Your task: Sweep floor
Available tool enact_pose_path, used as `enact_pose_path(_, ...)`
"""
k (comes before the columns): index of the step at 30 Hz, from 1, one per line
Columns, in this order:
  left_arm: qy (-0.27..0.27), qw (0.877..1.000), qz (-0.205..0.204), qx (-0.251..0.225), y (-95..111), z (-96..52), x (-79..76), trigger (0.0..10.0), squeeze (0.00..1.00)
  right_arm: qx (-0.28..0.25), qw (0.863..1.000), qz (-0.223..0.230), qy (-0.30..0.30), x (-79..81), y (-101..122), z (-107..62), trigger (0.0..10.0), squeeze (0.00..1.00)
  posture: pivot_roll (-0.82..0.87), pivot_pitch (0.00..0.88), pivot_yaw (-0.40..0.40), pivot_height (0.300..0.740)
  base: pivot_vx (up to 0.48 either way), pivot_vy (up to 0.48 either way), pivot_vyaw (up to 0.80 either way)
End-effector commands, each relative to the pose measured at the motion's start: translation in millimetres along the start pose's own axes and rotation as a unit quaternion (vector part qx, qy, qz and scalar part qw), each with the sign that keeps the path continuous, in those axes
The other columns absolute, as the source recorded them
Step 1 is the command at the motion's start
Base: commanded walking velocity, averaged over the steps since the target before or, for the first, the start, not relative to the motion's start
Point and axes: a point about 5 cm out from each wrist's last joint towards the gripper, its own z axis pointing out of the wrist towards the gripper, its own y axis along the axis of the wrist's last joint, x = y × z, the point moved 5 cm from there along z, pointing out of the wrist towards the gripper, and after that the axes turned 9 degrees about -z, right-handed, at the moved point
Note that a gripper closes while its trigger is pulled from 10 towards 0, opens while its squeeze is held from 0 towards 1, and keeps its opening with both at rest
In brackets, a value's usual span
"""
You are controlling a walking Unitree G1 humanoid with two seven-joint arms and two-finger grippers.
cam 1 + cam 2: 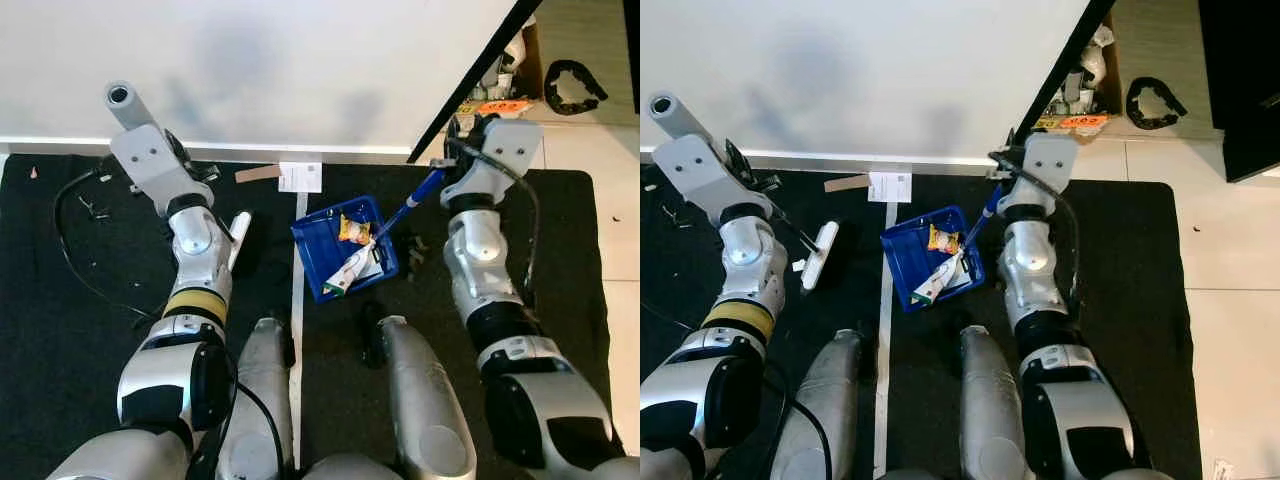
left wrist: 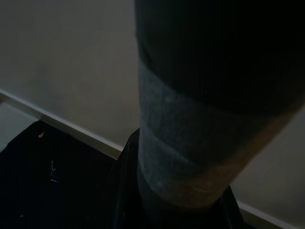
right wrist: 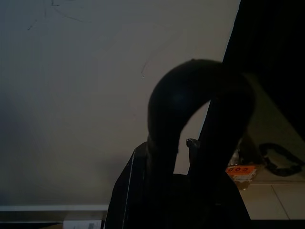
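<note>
A blue dustpan (image 1: 345, 250) rests on the black mat (image 1: 60, 330) ahead of me. It holds a yellow wrapper (image 1: 352, 230) and a white tube (image 1: 350, 268). Its blue handle (image 1: 425, 188) slants up into my right gripper (image 1: 458, 148), which is shut on it near the wall's corner. My left gripper (image 1: 190, 172) is shut on the broom handle (image 2: 190, 143). The broom's white head (image 1: 238, 238) lies on the mat left of the pan. In the right wrist view, the pan's dark looped handle end (image 3: 190, 95) rises between the fingers.
A white paper scrap (image 1: 300, 177) and a cardboard strip (image 1: 258, 173) lie by the baseboard. A black cable (image 1: 70, 235) loops over the mat at left. Small dark debris (image 1: 415, 250) sits right of the pan. Tiled floor, clutter and a black ring (image 1: 572, 85) lie past the corner.
</note>
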Motion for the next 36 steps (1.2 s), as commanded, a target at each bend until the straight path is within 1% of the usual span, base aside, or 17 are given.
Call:
enact_pose_path(1,0.019,0.999,0.003,0.041,-24,-14.6,7.9,10.0,0.0,0.061,0.997,-0.036,0.002,0.7,-32,-21.1,10.0,0.0,-0.05,0.541,-0.071,0.731,0.0,0.0,0.0)
enact_pose_path(9,0.036,0.998,0.001,0.043,-29,-20.1,6.1,10.0,0.0,0.083,0.995,-0.051,0.001,15.0,-39,-33.3,10.0,0.0,-0.04,0.536,-0.072,0.731,0.0,0.0,0.0)
enact_pose_path(10,0.028,0.998,-0.016,0.053,-33,-25.3,-12.0,10.0,0.0,0.098,0.993,-0.063,-0.008,11.0,-45,-34.8,10.0,0.0,-0.02,0.53,-0.067,0.731,0.0,0.0,0.0)
enact_pose_path(11,0.022,0.998,-0.024,0.058,-35,-27.9,-21.8,10.0,0.0,0.104,0.992,-0.067,-0.012,8.2,-48,-35.0,10.0,0.0,-0.02,0.53,-0.067,0.731,0.0,0.0,0.0)
enact_pose_path(12,0.022,0.998,-0.024,0.058,-35,-27.9,-21.8,10.0,0.0,0.104,0.992,-0.067,-0.012,8.2,-48,-35.0,10.0,0.0,-0.02,0.53,-0.067,0.731,0.0,0.0,0.0)
enact_pose_path(13,0.001,0.997,-0.049,0.062,-36,-35.9,-50.6,10.0,0.0,0.116,0.99,-0.084,-0.019,0.2,-53,-33.8,10.0,0.0,-0.02,0.527,-0.064,0.731,0.0,0.0,0.0)
enact_pose_path(14,0.001,0.997,-0.049,0.062,-36,-35.9,-50.6,10.0,0.0,0.116,0.99,-0.084,-0.019,0.2,-53,-33.8,10.0,0.0,-0.02,0.527,-0.064,0.731,0.0,0.0,0.0)
enact_pose_path(16,0.004,0.995,-0.083,0.062,-33,-44.3,-78.1,10.0,0.0,0.128,0.987,-0.095,-0.035,-12.6,-57,-31.4,10.0,0.0,-0.01,0.527,-0.063,0.731,0.0,0.0,0.0)
enact_pose_path(17,0.021,0.99,-0.129,0.06,-24,-50.4,-106.2,10.0,0.0,0.134,0.984,-0.105,-0.056,-28.7,-59,-27.4,10.0,0.0,-0.01,0.529,-0.065,0.731,0.0,0.0,0.0)
enact_pose_path(20,0.025,0.987,-0.145,0.059,-19,-52.1,-116.1,10.0,0.0,0.135,0.983,-0.109,-0.063,-34.0,-60,-25.9,10.0,0.0,-0.01,0.529,-0.065,0.731,0.0,0.0,0.0)
enact_pose_path(21,0.027,0.983,-0.173,0.052,-8,-52.7,-133.0,10.0,0.0,0.137,0.981,-0.114,-0.073,-42.8,-60,-23.7,10.0,0.0,-0.01,0.528,-0.066,0.731,0.0,0.0,0.0)
enact_pose_path(22,0.027,0.983,-0.173,0.052,-8,-52.7,-133.0,10.0,0.0,0.137,0.981,-0.114,-0.073,-42.8,-60,-23.7,10.0,0.0,-0.01,0.528,-0.066,0.731,0.0,0.0,0.0)
enact_pose_path(24,0.05,0.966,-0.248,0.054,20,-50.0,-169.1,10.0,0.0,0.138,0.978,-0.125,-0.091,-60.7,-59,-19.0,10.0,0.0,-0.02,0.523,-0.068,0.731,0.0,0.0,0.0)
enact_pose_path(27,0.05,0.963,-0.258,0.055,25,-48.8,-175.1,10.0,0.0,0.138,0.978,-0.127,-0.093,-62.7,-59,-18.7,10.0,0.0,-0.02,0.518,-0.069,0.731,0.0,0.0,0.0)
enact_pose_path(29,0.059,0.955,-0.286,0.055,38,-43.1,-183.2,10.0,0.0,0.142,0.977,-0.128,-0.099,-66.0,-60,-19.7,10.0,0.0,-0.02,0.508,-0.07,0.731,0.0,0.0,0.0)
enact_pose_path(32,0.081,0.946,-0.307,0.06,48,-37.7,-185.9,10.0,0.0,0.147,0.976,-0.128,-0.102,-68.3,-63,-21.4,10.0,0.0,-0.01,0.503,-0.073,0.731,0.0,0.0,0.0)
enact_pose_path(36,0.066,0.947,-0.309,0.055,57,-34.9,-192.3,10.0,0.0,0.152,0.975,-0.127,-0.101,-68.8,-66,-22.4,10.0,0.0,0.0,0.495,-0.079,0.731,0.0,0.0,0.0)
